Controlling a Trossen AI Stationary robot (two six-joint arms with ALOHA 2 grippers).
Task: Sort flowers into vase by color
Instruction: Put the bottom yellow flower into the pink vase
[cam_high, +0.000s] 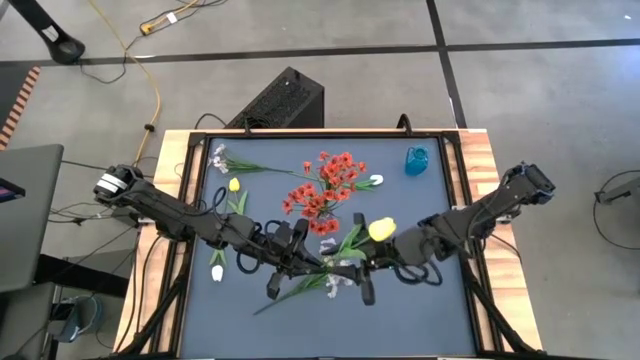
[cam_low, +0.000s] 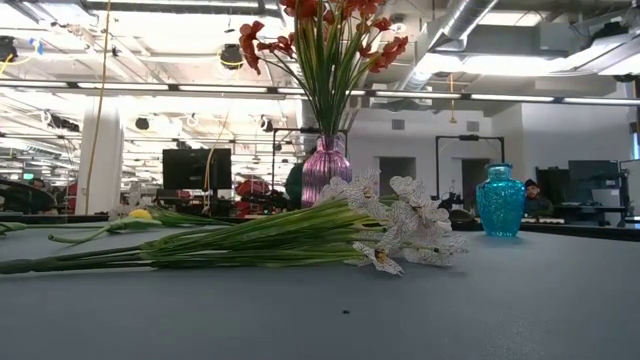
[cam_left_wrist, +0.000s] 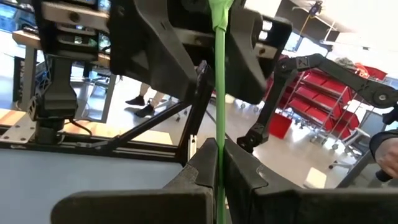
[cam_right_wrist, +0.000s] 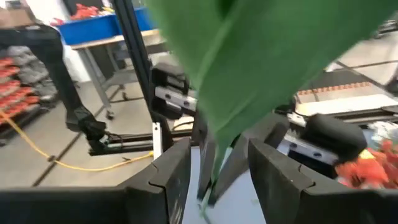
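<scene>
1. Yellow tulip (cam_high: 381, 229) mid-table, held aloft between both arms.
2. Left gripper (cam_left_wrist: 217, 163) clenched on thin green stem (cam_left_wrist: 219, 93).
3. Right gripper (cam_right_wrist: 217, 165) parted around stem, leaf between fingers.
4. Light, whippy; best gripped low on the stem.

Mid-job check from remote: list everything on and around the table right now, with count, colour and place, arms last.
Red flower bunch: one, red, standing in the pink vase at table centre.
Pink vase: one, pink-purple, centre.
Blue vase: one, teal, far right corner, with no flowers.
Yellow tulip: one, yellow, lifted at centre right, its green stem between both grippers.
Small yellow tulip: one, lying left.
White tulips: two, one near left, one beside the red bunch.
White-lilac sprays: two, one near centre, one far left.
Table: one, dark mat.
Left gripper: shut on the stem.
Right gripper: loosely around the same stem.
</scene>
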